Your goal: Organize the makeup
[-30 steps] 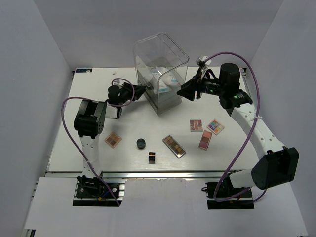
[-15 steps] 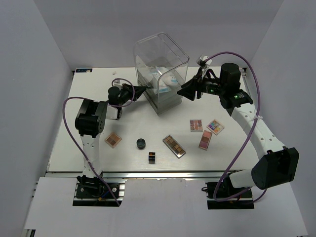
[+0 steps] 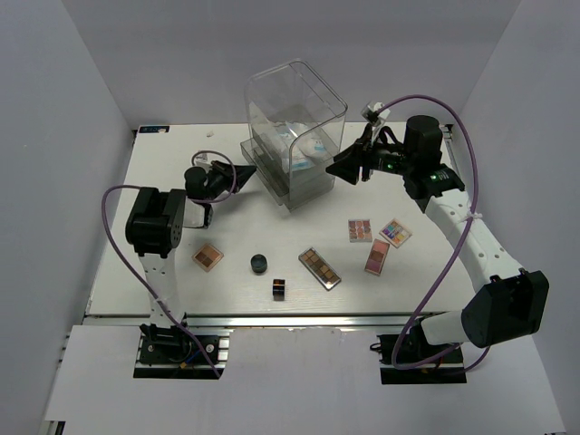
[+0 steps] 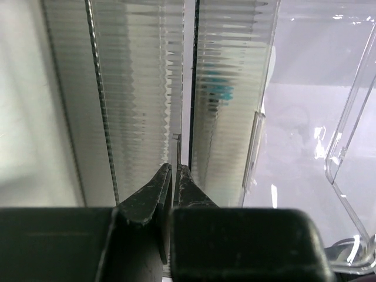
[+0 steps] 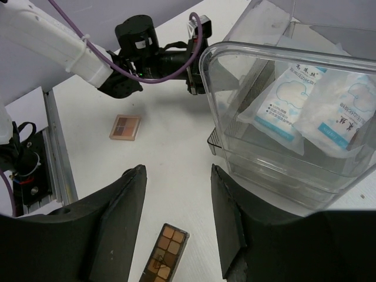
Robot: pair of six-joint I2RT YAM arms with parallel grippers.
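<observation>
The left gripper (image 4: 175, 170) is clenched on what looks like a thin tab (image 4: 178, 147) at the front of a drawer (image 3: 260, 161), which sticks partway out of the clear box (image 3: 299, 86). The right gripper (image 5: 177, 171) hangs beside the box, fingers spread apart and holding nothing. Two white packets (image 5: 291, 97) lie inside the box. The palettes (image 3: 320, 268), black jar (image 3: 260, 264) and dark cube (image 3: 279, 288) lie on the table (image 3: 227, 217).
</observation>
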